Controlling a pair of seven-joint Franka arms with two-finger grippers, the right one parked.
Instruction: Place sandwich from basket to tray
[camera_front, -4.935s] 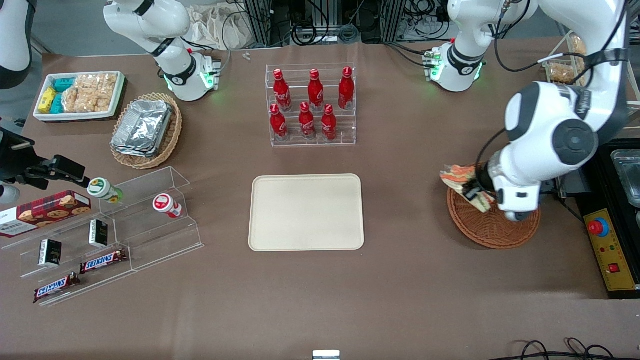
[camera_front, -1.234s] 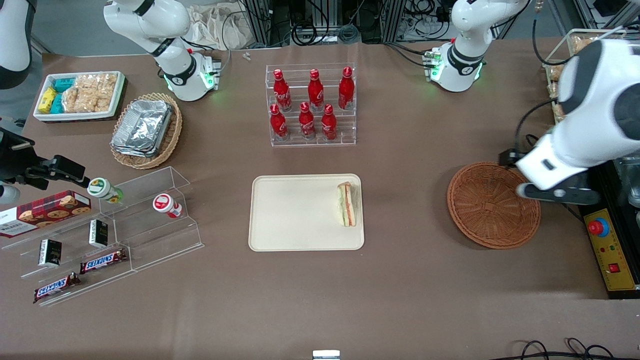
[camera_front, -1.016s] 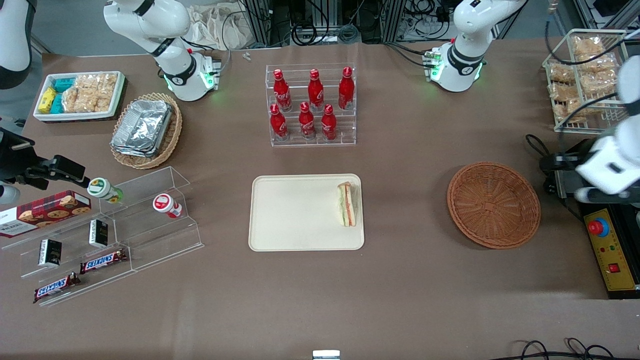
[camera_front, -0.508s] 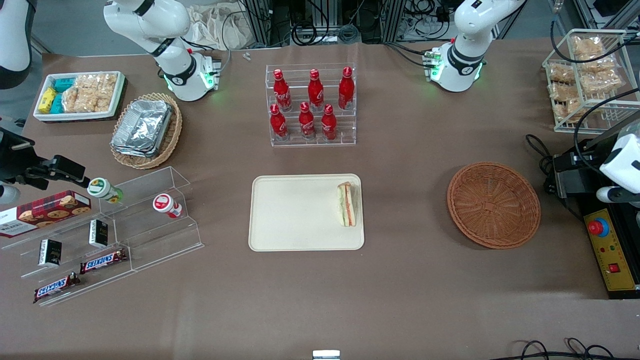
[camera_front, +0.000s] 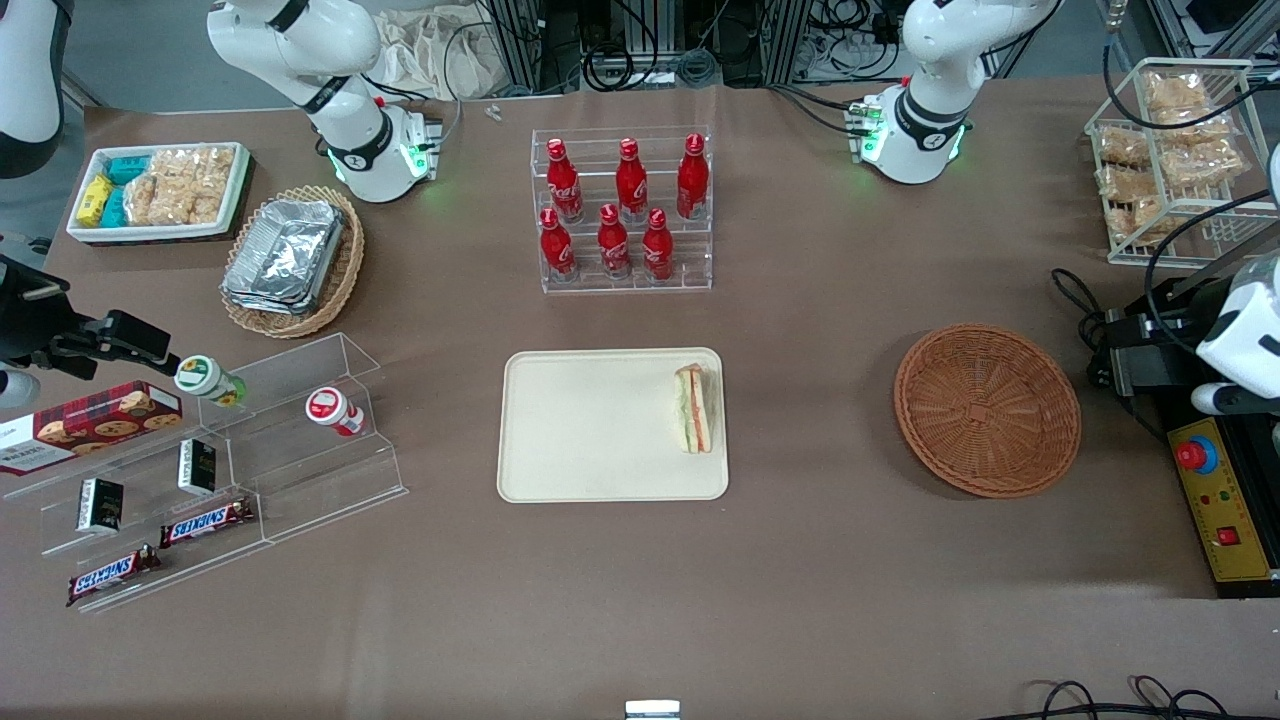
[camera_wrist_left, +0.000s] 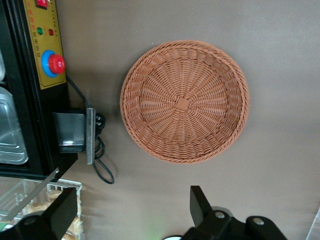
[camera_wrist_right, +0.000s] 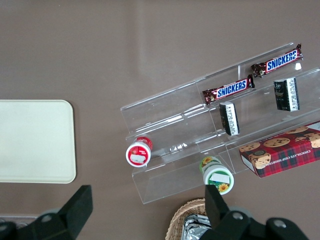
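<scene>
Sandwich on tray, 3 o'clock edge. Basket empty. Gripper spread, empty, right of basket. Task looks done.

I count six red bottles, two Snickers bars, two small dark boxes, one sandwich, one tray, and two hands.
</scene>
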